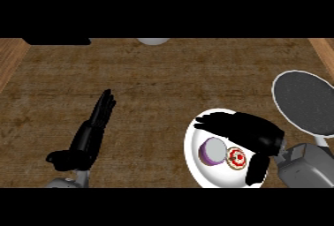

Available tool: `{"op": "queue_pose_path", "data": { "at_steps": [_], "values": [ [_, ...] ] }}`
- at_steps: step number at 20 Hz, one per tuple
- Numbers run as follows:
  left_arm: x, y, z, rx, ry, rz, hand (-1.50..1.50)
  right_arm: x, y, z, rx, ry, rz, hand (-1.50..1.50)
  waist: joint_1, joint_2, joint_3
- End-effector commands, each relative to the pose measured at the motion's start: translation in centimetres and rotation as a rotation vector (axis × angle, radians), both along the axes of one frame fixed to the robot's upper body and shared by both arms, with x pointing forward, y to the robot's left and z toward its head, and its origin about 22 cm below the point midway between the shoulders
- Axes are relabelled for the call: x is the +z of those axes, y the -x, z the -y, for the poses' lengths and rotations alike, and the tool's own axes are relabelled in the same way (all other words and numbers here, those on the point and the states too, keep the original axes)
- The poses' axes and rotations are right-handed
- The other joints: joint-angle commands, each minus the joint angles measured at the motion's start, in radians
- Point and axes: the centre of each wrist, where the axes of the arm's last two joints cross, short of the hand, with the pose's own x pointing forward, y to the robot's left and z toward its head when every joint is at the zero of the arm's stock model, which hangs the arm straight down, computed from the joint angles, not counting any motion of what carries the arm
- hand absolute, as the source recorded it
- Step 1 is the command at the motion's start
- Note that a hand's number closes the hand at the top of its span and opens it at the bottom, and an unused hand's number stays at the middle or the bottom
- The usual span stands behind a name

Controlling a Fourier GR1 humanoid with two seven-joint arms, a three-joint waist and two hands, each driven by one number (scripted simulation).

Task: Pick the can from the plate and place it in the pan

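Can (237,159) standing on white plate (195,165); dark speckled pan (306,103) just beside, upper right.

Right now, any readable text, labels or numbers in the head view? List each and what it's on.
No readable text anywhere.
Can on the plate: red and white mark on its top, no letters legible.
Purple-rimmed round object beside the can: no marking.
Pan: speckled dark surface, no label.

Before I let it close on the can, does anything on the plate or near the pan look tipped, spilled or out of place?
Nothing looks tipped: the can stands upright on the white plate, its end facing up, beside a purple round object. The right robot hand hovers over them. The pan looks normal; nothing spilled. The left robot hand rests open.
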Motion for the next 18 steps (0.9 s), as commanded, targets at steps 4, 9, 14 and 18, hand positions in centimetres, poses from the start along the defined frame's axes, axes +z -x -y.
{"op": "queue_pose_path", "data": {
  "at_steps": [4, 9, 14, 18],
  "values": [
    [0.5, -1.7, 0.7, 0.002, 0.012, 0.018, 0.00, -2.1, 0.7, -0.7, -0.022, 0.030, -0.005, -1.50, -0.005, 0.001, 0.000],
    [-1.4, -0.7, -0.4, 0.018, -0.011, -0.005, 0.00, -1.6, -0.2, 0.6, -0.048, 0.049, -0.025, -1.50, -0.004, 0.001, 0.000],
    [0.3, 1.4, -0.7, 0.004, -0.001, -0.007, 0.00, -4.4, -0.6, -1.5, -0.068, -0.013, -0.031, -1.50, 0.000, 0.001, 0.000],
    [0.9, 0.7, 1.0, 0.010, 0.003, -0.009, 0.00, -5.1, -0.7, -2.1, -0.075, -0.002, -0.036, -1.50, -0.001, 0.000, 0.000]
  ]
}}
